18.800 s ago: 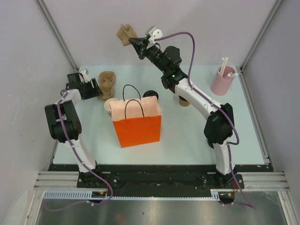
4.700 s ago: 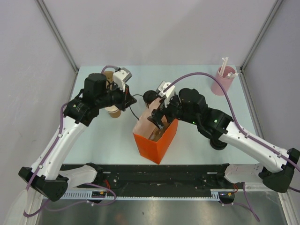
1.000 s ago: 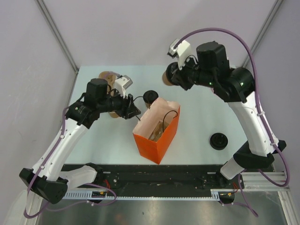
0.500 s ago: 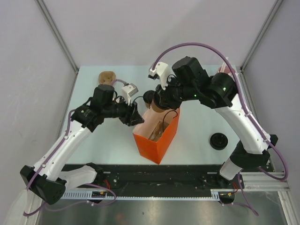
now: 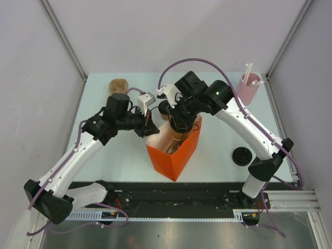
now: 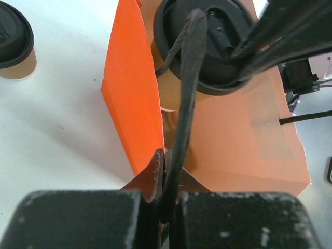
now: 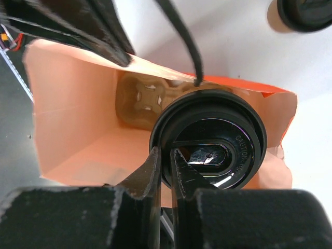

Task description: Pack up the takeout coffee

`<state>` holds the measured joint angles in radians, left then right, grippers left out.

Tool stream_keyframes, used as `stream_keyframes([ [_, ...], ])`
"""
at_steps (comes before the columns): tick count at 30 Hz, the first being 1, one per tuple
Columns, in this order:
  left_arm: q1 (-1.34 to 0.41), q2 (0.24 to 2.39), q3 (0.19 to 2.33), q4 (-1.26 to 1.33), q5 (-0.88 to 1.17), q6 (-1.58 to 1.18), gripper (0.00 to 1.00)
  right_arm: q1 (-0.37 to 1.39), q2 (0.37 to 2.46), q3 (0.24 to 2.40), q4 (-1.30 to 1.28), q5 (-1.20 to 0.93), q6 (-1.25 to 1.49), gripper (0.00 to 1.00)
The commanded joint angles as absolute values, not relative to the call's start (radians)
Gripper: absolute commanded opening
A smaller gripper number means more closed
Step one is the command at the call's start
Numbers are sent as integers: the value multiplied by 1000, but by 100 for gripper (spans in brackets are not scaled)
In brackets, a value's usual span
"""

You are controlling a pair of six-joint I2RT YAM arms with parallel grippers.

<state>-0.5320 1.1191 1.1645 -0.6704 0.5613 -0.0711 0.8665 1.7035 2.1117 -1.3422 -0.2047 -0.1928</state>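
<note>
While right claw (image 7: 167, 155) grips it, cup (image 7: 212, 140) points lid-up.

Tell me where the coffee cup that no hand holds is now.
In the left wrist view the free coffee cup stands upright on the table at the upper left, apart from the orange bag.
</note>
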Motion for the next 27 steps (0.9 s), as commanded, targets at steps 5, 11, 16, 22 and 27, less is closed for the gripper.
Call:
stream_keyframes([
  [5, -543, 1120, 1183, -649, 551, -57, 0, 781, 1658, 1895, -1275, -270, -219, 0],
  [11, -543, 1138, 1198, -649, 534, -55, 0, 795, 1620, 1726, -1128, -299, -230, 0],
  [16, -541, 1150, 1212, -649, 526, -52, 0, 810, 1605, 1655, -1079, -230, -238, 0],
  [22, -543, 1157, 1218, -646, 523, -48, 0, 798, 1615, 1569, -1029, -225, -233, 0],
  [27, -543, 1164, 1221, -646, 518, -48, 0, 805, 1644, 1543, -959, -281, -199, 0],
])
